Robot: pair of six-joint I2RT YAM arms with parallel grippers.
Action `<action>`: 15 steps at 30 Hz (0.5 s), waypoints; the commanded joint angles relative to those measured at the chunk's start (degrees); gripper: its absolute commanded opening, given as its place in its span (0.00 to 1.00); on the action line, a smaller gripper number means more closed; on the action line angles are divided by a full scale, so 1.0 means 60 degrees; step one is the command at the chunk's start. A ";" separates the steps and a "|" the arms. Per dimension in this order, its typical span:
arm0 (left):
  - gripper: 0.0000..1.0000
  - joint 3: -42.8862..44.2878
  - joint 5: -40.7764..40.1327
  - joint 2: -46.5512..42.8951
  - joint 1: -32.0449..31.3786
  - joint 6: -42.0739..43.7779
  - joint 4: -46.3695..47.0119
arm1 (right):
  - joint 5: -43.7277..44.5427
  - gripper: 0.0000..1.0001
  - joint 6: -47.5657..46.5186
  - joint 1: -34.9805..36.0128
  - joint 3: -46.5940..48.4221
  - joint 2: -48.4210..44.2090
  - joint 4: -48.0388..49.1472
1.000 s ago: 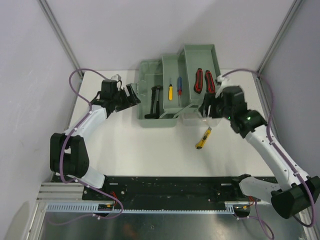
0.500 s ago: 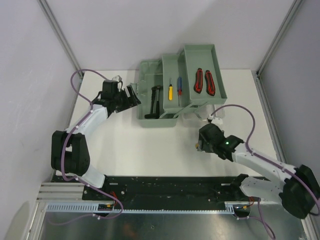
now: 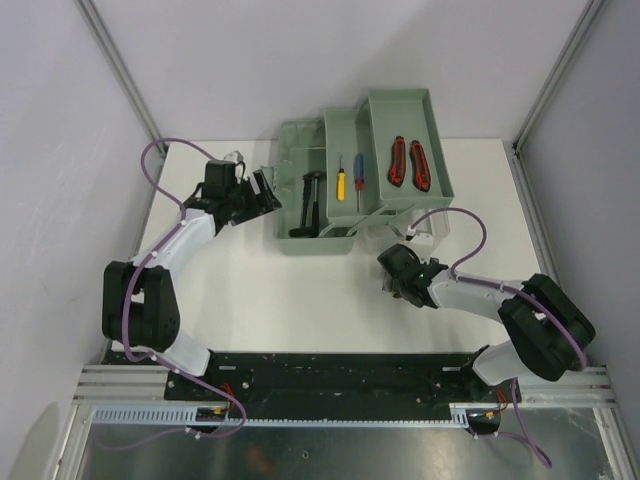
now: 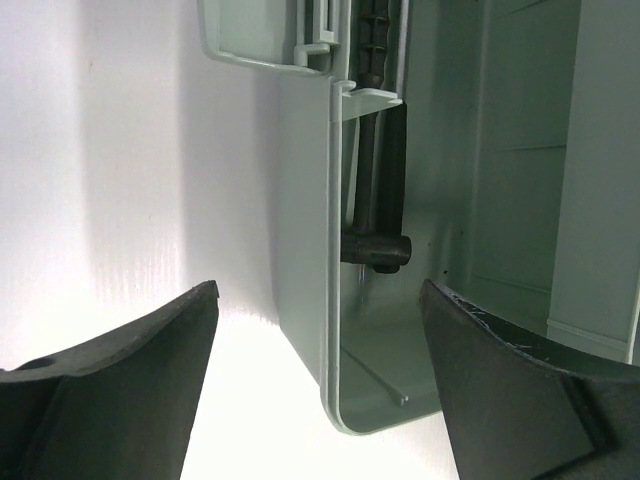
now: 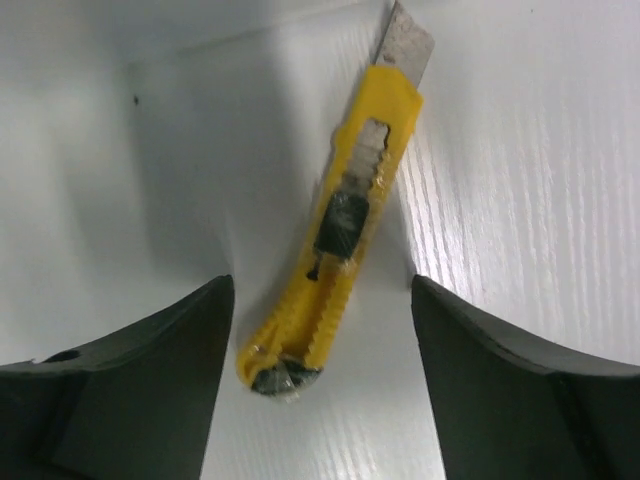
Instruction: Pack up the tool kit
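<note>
1. Tool box (image 3: 300,240): one sage-green box, open on the white table (image 3: 250,290), with two trays fanned out to the right of its base.
2. Contents:
   - Two black hammers lie in the base compartment.
   - Two screwdrivers (image 3: 349,180) lie side by side in the middle tray, one yellow-handled and one with a red and blue handle.
   - Two red-and-black handles (image 3: 409,163) lie in the upper right tray. Whether they form one pair of pliers cannot be told.
3. Utility knife (image 5: 340,230): one yellow knife with its blade tip exposed. It lies flat on the table in front of the box, apart from it and not yet packed.
4. Left gripper (image 4: 318,295): jaws spread wide at the left end of the box, with the box wall in line between the fingers.
5. Right gripper (image 5: 320,285): low over the table, jaws spread wide, one finger on each side of the knife handle, with a gap visible on both sides.
</note>
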 commanded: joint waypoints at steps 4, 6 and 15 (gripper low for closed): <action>0.86 0.0083 -0.0164 -0.0247 0.0074 0.0152 0.0222 | 0.0121 0.55 0.0381 -0.0251 0.0042 0.0258 -0.0114; 0.86 0.0126 -0.0096 -0.0219 0.0074 0.0181 0.0216 | 0.0060 0.45 0.0537 -0.0154 0.0035 0.0164 -0.0657; 0.86 0.0241 -0.0083 -0.0133 0.0074 0.0252 0.0239 | -0.0412 0.19 0.1127 0.0223 -0.0404 -0.0980 -0.2150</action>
